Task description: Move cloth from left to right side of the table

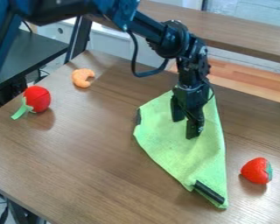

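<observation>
1. The green cloth (195, 159) is spread on the table (78, 153), a bit right of the middle, with its narrow end pointing to the near edge.
2. The gripper (185, 127) is held over the upper part of the cloth. Its two fingers are spread part way, with green seen between them, and nothing looks pinched. Whether the cloth is touched by the tips cannot be told.
3. The step now seems to be getting hold of the cloth for a last pull to the left.
4. The tips should be lowered softly until the cloth is met. If the table is pushed hard, the fingers may be jammed.
5. A small fold should be pinched, since flat cloth can slip out easily.
6. The cloth should be lifted just a little and moved slowly, so it is not bunched up.
7. The red strawberry (257, 170) sits near the low corner, by the black strip (209, 192). It could be bumped and rolled, so room should be left around it.
</observation>
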Available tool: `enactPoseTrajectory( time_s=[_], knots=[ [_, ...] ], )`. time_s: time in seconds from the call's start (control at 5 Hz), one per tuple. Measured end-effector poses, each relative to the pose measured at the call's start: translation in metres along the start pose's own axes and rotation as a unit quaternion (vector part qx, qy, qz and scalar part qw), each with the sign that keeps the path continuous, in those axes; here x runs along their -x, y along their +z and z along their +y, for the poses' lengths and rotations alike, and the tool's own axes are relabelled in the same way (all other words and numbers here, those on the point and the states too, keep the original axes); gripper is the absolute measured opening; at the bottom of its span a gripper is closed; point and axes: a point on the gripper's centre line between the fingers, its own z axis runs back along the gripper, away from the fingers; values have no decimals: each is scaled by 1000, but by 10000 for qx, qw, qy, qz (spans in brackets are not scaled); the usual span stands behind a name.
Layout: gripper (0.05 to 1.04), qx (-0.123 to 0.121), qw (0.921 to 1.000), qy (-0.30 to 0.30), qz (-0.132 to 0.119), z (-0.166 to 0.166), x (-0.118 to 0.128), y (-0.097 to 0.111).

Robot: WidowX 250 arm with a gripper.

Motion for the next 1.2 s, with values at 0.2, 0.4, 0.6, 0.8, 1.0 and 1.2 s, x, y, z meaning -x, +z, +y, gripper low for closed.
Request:
enactPoseTrajectory(
  time_s=[0.2, 0.4, 0.6, 0.8, 1.0, 1.2],
  knots=[
    [999, -43, 9999, 101, -60, 6, 24, 2],
    [998, -40, 9995, 301, -78, 21, 51, 3],
    [999, -74, 9986, 513, -55, 36, 72, 2],
    [1000, -110, 9974, 708, -38, 52, 91, 2],
    [1000, -148, 9958, 904, -18, 64, 113, 2],
    [1000, -142, 9954, 946, 26, 73, 126, 2]
  ],
)
